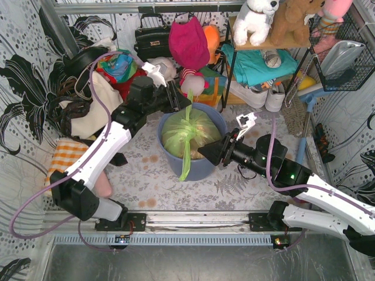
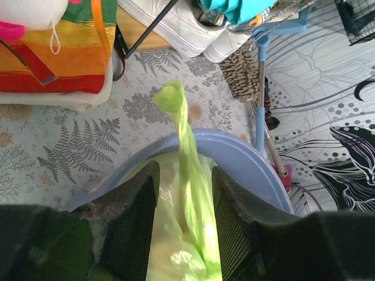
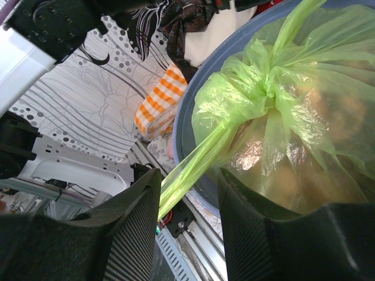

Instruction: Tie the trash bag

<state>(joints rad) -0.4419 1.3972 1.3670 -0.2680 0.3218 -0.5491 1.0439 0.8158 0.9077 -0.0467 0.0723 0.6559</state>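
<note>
The light-green trash bag (image 1: 202, 132) sits in the blue-grey bin (image 1: 202, 167), brown paper showing through, its neck gathered into a knot (image 3: 266, 96). One twisted tail (image 2: 179, 126) rises past the far rim, running between the fingers of my left gripper (image 2: 184, 175), which is open and not pinching it. The other tail (image 3: 193, 167) hangs over the near rim just beyond the fingertips of my right gripper (image 3: 187, 181), also open. Seen from the top camera, the left gripper (image 1: 180, 100) hovers at the bin's far edge and the right gripper (image 1: 203, 152) at its near right side.
A metal shelf (image 1: 231, 64) with shoes, folded cloth and stuffed toys stands behind the bin on the right. A black handbag (image 1: 152, 38) and clothes pile up at the back left. An orange checkered cloth (image 1: 64, 155) lies left; a blue-handled brush (image 1: 304, 111) leans right.
</note>
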